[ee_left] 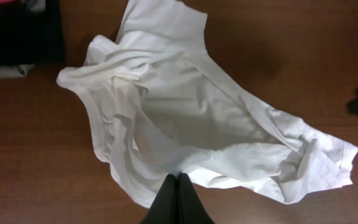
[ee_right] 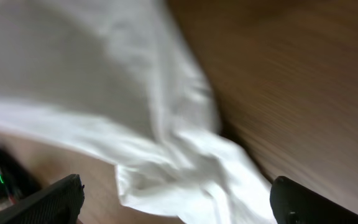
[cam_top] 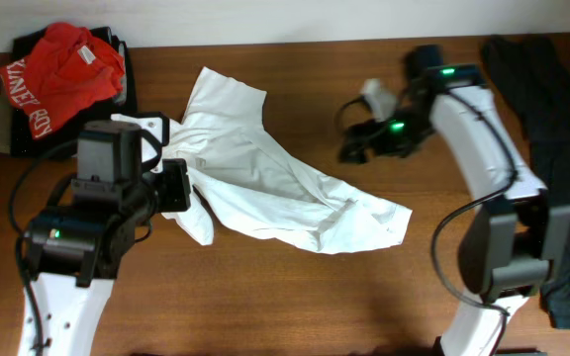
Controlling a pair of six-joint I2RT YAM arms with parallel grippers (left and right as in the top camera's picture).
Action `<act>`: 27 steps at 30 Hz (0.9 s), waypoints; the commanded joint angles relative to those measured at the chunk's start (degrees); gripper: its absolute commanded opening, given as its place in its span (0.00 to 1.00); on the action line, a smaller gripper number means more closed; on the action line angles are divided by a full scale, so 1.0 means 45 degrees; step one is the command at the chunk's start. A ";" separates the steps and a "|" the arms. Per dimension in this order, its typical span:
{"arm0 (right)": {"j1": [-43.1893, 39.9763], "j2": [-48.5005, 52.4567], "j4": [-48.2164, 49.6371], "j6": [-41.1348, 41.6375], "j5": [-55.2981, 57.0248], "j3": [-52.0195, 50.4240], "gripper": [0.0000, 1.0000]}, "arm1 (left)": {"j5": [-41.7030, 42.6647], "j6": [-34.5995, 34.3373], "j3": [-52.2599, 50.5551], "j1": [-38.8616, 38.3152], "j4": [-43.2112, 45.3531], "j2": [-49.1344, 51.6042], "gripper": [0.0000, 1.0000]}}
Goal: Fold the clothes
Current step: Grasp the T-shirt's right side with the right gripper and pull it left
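Observation:
The white T-shirt (cam_top: 265, 183) lies crumpled and plain side up across the middle of the brown table. My left gripper (cam_top: 182, 188) is at its left edge. In the left wrist view the left gripper's jaws (ee_left: 179, 178) are shut on a fold of the T-shirt's (ee_left: 185, 106) near edge. My right gripper (cam_top: 356, 141) hovers to the upper right of the shirt, apart from it. In the blurred right wrist view the right gripper's fingers (ee_right: 176, 194) are spread wide and empty, with the T-shirt's fabric (ee_right: 104, 93) below them.
A red shirt with white lettering (cam_top: 57, 69) lies on a dark pile (cam_top: 127, 84) at the back left, and the pile also shows in the left wrist view (ee_left: 17, 31). A long dark garment (cam_top: 547, 89) lies along the right side. Bare wood (cam_top: 295, 307) runs along the front.

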 commanded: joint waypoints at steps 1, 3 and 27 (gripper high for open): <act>0.1603 0.0165 0.0408 -0.1982 -0.0539 -0.0068 0.99 | -0.0185 0.0253 0.0262 0.0044 0.0024 0.0010 0.01; 0.2429 0.0384 0.0714 -0.2351 -0.0539 -0.0068 0.99 | -0.0233 0.0253 0.0423 0.0044 -0.0044 -0.0024 0.01; 0.4512 0.1287 0.1486 -0.5251 -0.4031 -0.0500 0.99 | -0.3138 0.0243 0.3235 0.0049 -0.2021 -0.0194 0.01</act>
